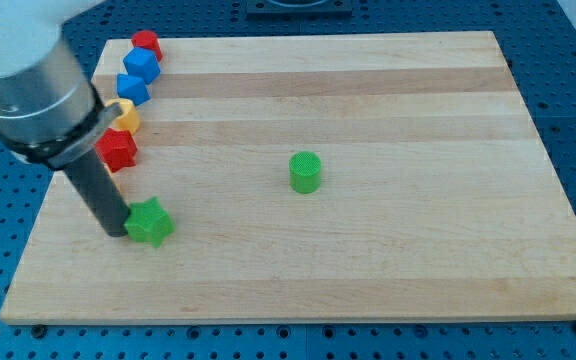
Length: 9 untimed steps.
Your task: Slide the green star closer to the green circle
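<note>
The green star [151, 222] lies on the wooden board [368, 270] at the view's lower left. The green circle [305, 171], an upright cylinder, stands near the board's middle, well to the right of the star and a little higher in the view. My tip [119, 231] is at the end of the dark rod, touching the star's left side. The grey arm body fills the view's upper left corner.
A column of blocks runs along the board's left edge: a red block [146, 44] at the top, two blue blocks [141, 65] [133, 88], a yellow block [126, 119] partly hidden by the arm, and a red star [118, 149].
</note>
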Each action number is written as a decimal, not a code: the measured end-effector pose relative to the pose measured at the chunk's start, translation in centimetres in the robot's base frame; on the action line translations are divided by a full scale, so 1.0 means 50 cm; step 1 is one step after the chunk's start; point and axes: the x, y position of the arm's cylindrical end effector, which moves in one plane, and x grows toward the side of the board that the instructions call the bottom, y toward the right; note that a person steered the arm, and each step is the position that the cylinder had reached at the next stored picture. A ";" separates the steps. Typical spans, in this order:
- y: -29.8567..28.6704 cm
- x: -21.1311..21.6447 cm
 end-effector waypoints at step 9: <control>0.276 -0.055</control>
